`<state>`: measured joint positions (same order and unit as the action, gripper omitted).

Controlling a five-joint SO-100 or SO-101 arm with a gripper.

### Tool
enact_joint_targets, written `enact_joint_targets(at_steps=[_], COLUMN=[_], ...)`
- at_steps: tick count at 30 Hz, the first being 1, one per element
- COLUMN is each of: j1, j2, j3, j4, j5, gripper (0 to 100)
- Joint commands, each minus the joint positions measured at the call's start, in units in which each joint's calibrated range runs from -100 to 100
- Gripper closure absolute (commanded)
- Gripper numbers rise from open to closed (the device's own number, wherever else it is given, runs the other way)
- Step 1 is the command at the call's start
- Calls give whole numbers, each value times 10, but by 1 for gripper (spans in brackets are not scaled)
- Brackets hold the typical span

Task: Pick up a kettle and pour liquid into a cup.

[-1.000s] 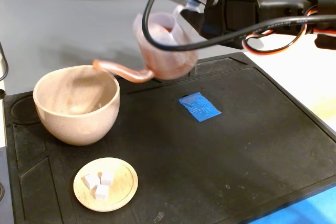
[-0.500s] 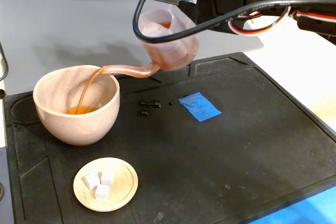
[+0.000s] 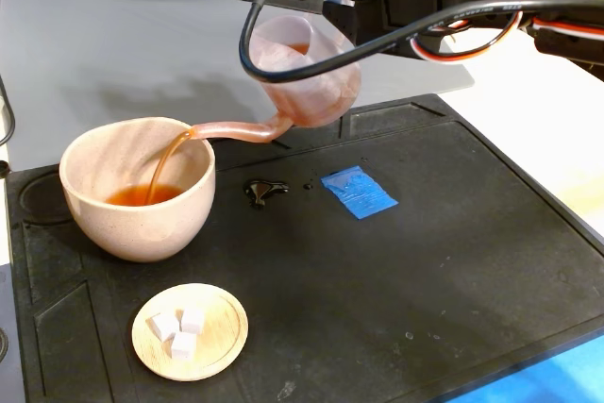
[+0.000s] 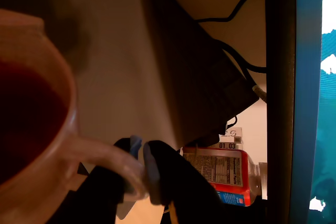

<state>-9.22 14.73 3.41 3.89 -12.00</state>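
Hand [image 4: 139, 169] pinched kettle [image 3: 307, 82] handle; since a second ago, liquid [image 3: 142, 195] pooled deeper in cup [image 3: 137, 186]; spill [image 3: 264, 191] merged.

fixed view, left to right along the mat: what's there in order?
Cup → wooden saucer with white cubes → spilled drops → blue tape patch. The kettle hangs tilted above, its spout reaching left to the cup, so I left it out of the order.
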Motion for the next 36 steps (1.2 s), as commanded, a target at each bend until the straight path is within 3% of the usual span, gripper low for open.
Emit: enact_joint_targets(at_steps=[1,3,13,15,18,21,23,27,29,36], j1=[1,4,29,61,107,117,120,120,119,112], j2=[-10,-13,-42,-85,-104,-139,-135,-118,-70,-14], j3=[-47,-48,-37,-24,-13,112,202,274,275,266], j4=[-2,0,1,67,72,64,-27,-38,-116,-115], j5=[0,-3,-133,-134,-134,-153,-153,-153,-151,-153], gripper=[99,99,99,99,99,99,99,99,99,99])
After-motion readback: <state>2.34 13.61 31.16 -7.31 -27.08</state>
